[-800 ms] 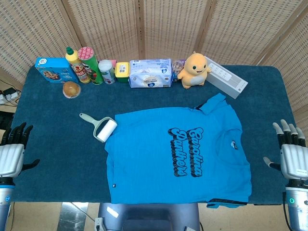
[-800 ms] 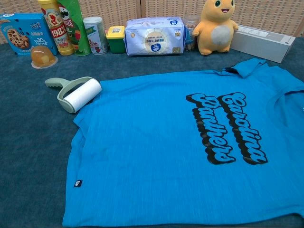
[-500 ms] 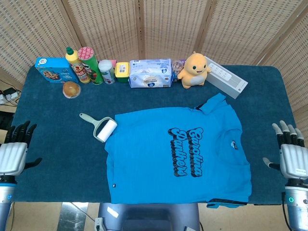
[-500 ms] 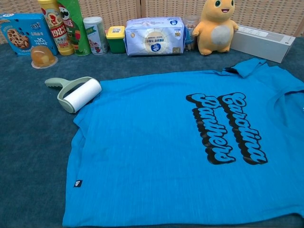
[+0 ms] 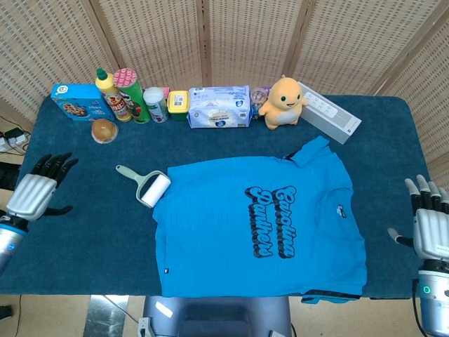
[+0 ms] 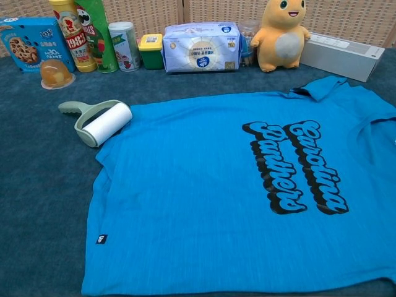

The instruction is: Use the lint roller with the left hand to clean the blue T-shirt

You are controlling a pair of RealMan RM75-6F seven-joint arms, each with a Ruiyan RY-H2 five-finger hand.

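The blue T-shirt lies flat on the dark blue table, black lettering across its chest. A lint roller with a white roll and pale green handle lies beside the shirt's bottom hem, touching its edge. My left hand hovers over the table's left edge, fingers spread and empty, well left of the roller. At the table's right edge my right hand is held with fingers apart, holding nothing. The chest view shows neither hand.
Along the back edge stand a blue cookie box, a yellow bottle, a chip can, a small can, a yellow-lidded tub, a wipes pack, a yellow plush toy and a white box. A jelly cup sits nearer.
My left hand has moved inward over the table's left edge, toward the roller. The right hand has shifted slightly. Roller and shirt have not moved.
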